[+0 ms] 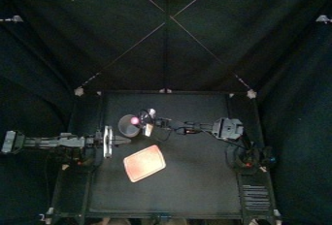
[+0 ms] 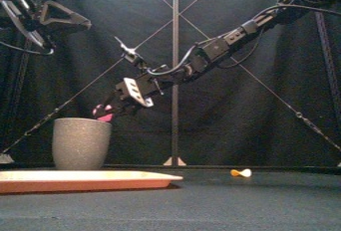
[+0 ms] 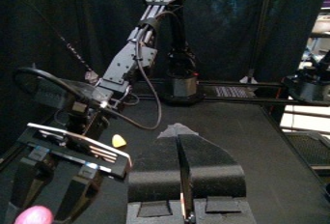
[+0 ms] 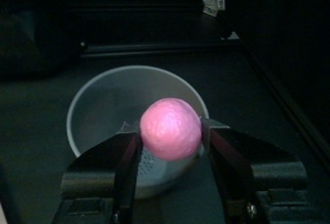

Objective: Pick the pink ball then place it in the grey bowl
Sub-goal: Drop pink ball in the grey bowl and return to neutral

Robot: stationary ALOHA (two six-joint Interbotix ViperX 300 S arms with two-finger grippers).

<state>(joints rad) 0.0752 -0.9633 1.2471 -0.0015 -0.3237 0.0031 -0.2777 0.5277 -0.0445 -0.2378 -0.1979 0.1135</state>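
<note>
The pink ball (image 4: pixel 172 126) is clamped between the jaws of my right gripper (image 4: pixel 172 139), which is shut on it. It hangs just above the open mouth of the grey speckled cup (image 4: pixel 110 98). In the front view the cup (image 2: pixel 82 142) stands at the left, and the ball (image 2: pixel 103 117) sits right over its rim in the right gripper (image 2: pixel 107 114). From above, the ball (image 1: pixel 131 123) shows at the table's back left. My left gripper (image 3: pixel 184 175) rests with its jaws together, holding nothing, at the left side of the table (image 1: pixel 115 139).
The flat pink tray (image 1: pixel 146 161) lies in the middle of the table, in front of the cup. A small yellow toy (image 2: pixel 240 173) lies on the table to the right. The right arm (image 1: pixel 215 129) stretches across the back of the table.
</note>
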